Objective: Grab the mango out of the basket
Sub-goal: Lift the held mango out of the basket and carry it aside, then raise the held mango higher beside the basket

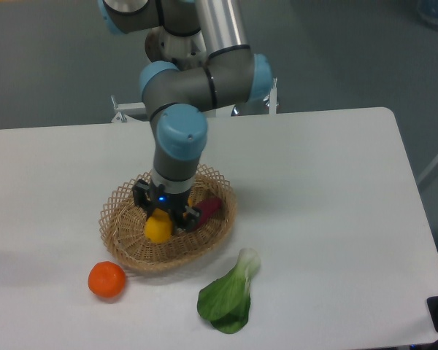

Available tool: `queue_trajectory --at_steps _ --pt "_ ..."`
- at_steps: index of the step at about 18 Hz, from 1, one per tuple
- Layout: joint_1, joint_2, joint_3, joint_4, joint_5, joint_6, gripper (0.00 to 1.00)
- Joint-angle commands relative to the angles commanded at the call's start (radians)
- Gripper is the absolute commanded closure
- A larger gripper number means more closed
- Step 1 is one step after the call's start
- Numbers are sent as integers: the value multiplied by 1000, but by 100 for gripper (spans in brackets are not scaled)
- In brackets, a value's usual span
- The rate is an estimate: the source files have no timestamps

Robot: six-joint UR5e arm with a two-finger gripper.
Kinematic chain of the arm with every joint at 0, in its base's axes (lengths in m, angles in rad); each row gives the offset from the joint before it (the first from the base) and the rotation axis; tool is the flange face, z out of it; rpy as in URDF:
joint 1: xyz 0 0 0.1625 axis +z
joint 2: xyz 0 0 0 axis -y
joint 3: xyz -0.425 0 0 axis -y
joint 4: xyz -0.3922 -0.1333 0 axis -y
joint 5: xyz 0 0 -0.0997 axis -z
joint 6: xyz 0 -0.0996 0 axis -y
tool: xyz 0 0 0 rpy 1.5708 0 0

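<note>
Where the arm's blue-capped wrist hangs over the middle of the frame, hides much of the gripper [166, 214] and the mango [158, 229] beneath it. Purple sweet potato [208, 210] just right of the mango, inside the basket [120, 237]; round orange [106, 279] lower left on the white table [328, 189], leafy green [228, 297] below the basket. Mango yellow, smooth, parts of it showing on both sides of the gripper over the basket's centre. Jaws seemingly clamped on its sides.

A white table [321, 189] with rounded corners stands on a dull grey-green floor [51, 65]. The light is even, with soft shadows.
</note>
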Motion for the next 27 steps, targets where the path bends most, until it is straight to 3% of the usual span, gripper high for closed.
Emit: queue_trajectory --at_steps 9,18,27 --pt "138 -11 74 -14 81 130 78" --pt "209 -67 158 -37 189 327 73" --pt "265 -101 190 -37 218 537 72"
